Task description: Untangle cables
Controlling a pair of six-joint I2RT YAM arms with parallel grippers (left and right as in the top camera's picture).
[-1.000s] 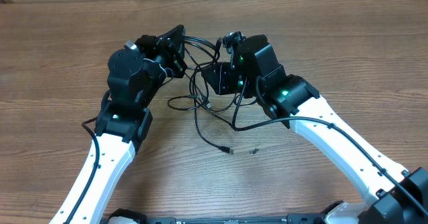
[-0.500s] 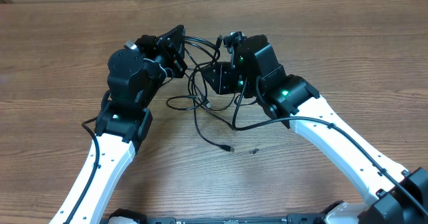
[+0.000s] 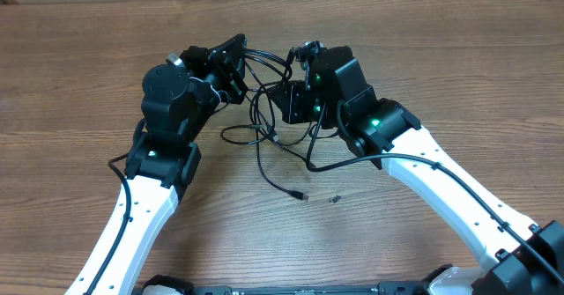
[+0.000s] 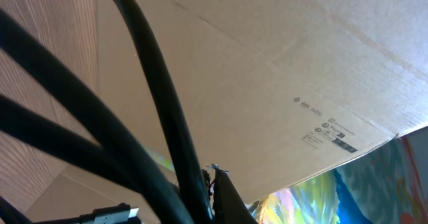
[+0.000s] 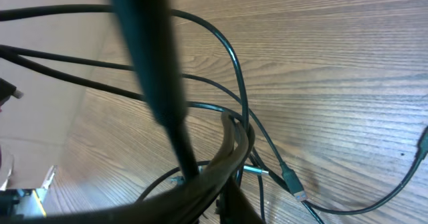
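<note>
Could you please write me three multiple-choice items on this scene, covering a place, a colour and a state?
1. Where are the cables?
A. Over the table, between the left arm and the right arm
B. At the far left edge of the wood
C. Behind both arms

2. What colour are the cables?
A. White
B. Yellow
C. Black

3. How is the loose plug end nearest the front?
A. Clamped in a gripper
B. Hanging free above the table
C. Pushed into a socket

Answers:
1. A, since the overhead view shows the loops in the gap between the two arms.
2. C, as every strand looks black against the brown wood.
3. B, because it hangs from its cable above the bare wood.
</note>
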